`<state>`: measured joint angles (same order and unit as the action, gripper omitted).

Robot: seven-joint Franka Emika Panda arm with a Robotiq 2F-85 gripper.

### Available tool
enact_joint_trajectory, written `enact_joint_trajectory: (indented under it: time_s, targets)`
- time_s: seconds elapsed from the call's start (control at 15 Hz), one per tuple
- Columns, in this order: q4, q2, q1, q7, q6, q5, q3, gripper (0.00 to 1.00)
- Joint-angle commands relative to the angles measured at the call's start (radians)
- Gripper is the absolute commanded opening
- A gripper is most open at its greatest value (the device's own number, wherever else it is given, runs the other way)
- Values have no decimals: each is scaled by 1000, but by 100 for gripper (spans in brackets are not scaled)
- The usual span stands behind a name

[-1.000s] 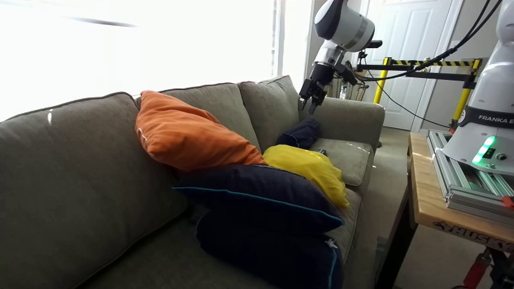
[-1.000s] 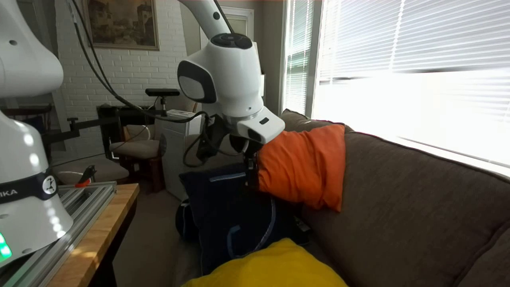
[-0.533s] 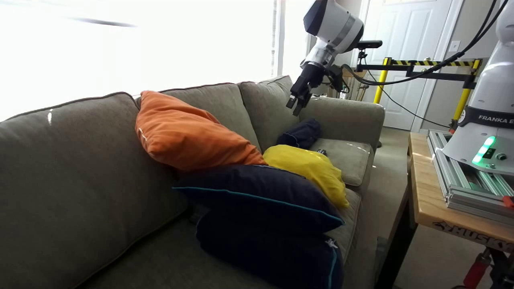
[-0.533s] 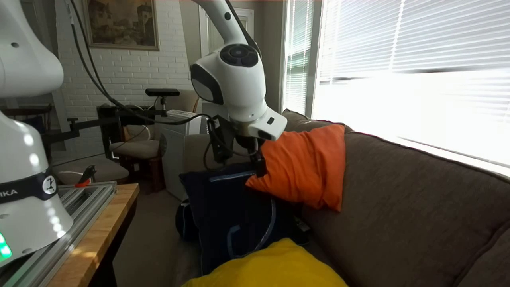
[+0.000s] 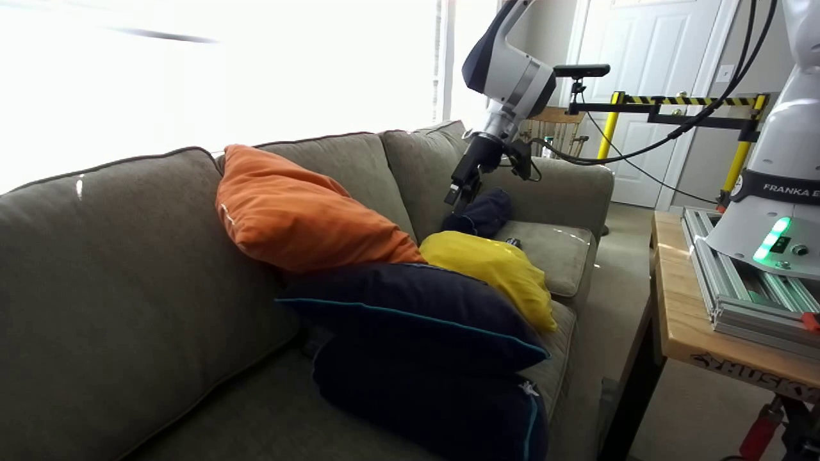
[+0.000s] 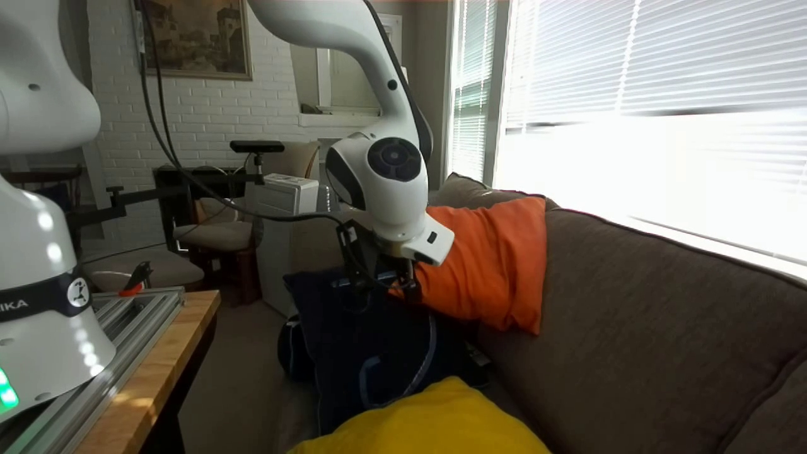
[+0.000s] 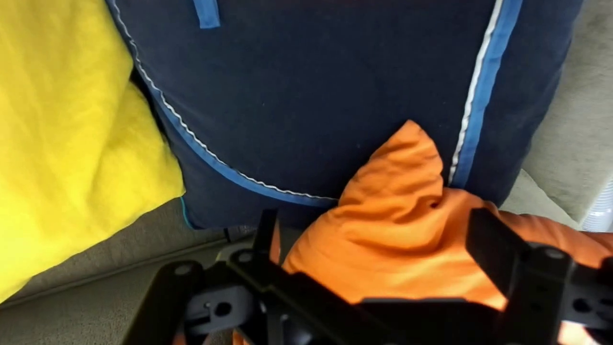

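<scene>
Nearest, along the bottom of the wrist view, the end effector (image 7: 373, 225) stands wide, fingers well apart and gripping nothing, with the orange cushion (image 7: 397, 244) showing between them; whether they touch it I cannot tell. The cushion fills the lower centre and lower right, its peaked corner lying over a navy cushion (image 7: 335, 96) that spans the upper centre. A sound pinch here would likely come from sinking squarely around a thick fold of orange, shy of the navy cushion, then closing slowly. A yellow cushion (image 7: 72, 143) covers the left side. Farther off, in an exterior view, the sofa (image 5: 147, 256) stretches from the lower left.
</scene>
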<state>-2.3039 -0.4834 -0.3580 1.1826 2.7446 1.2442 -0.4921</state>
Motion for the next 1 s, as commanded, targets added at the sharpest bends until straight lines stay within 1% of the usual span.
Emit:
enact_joint_trajectory:
  time_s: [0.0,0.2,0.47,0.87,0.93]
  targets:
    - [119,-146,-23,79,-46,69,-24,100]
    - [201,-239,-16,92,-64,69,-24,100]
    - [332,-364,-3,131,-54,69,-33,100]
    - [497,-505,43,136,-59,41,-59,100]
    - [527,-487,138,154,-117,113,30,75]
